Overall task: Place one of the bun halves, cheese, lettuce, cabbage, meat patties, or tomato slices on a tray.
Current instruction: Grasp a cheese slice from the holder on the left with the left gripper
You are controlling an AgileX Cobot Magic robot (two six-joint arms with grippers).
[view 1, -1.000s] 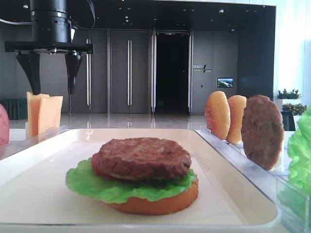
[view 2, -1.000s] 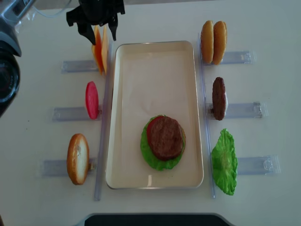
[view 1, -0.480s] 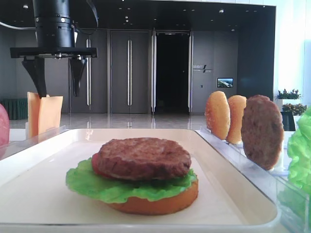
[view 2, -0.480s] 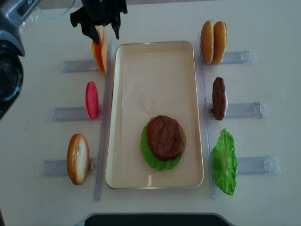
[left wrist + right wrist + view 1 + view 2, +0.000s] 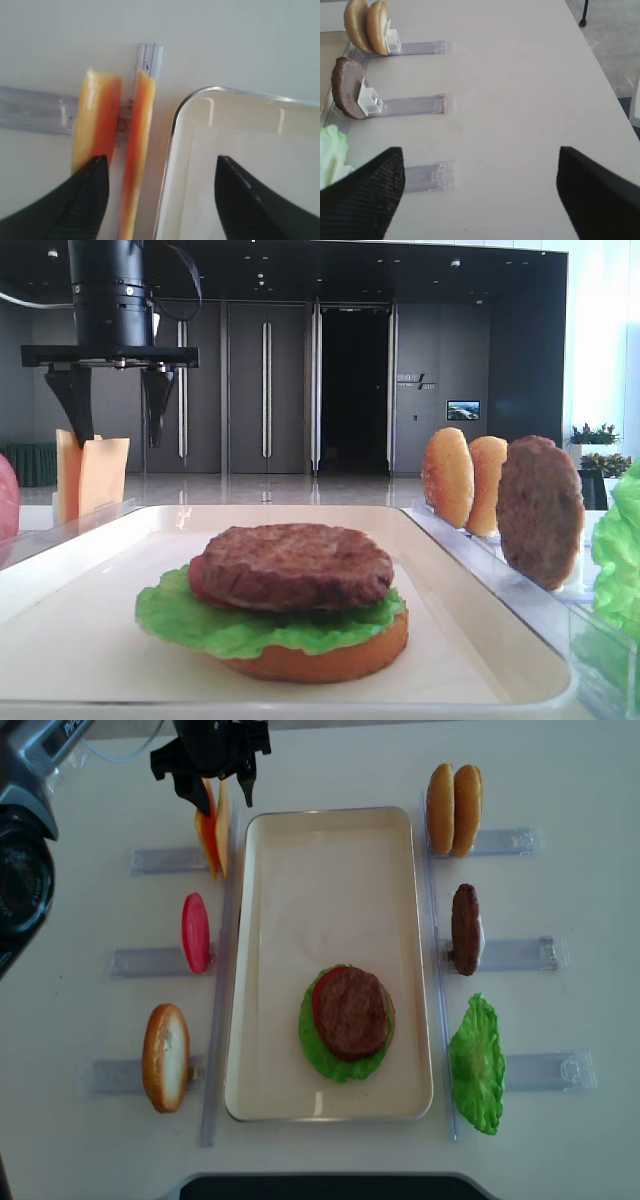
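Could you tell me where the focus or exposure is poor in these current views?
Left wrist: the fingers are soft black blurs, the cheese soft too. Right wrist: the fingers are equally blurred. High exterior view: bright washout at the right edge, and the lettuce looks hazy.

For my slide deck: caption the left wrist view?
Open left pincer hovering above two upright cheese slices beside the tray corner.

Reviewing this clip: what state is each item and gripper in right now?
left gripper: open, above the cheese slices
cheese slices: upright in their rack
right gripper: open, empty
tray: holds stack
stack: bun, lettuce, tomato, patty on top
spare patty: upright in rack
tomato slice: upright in rack
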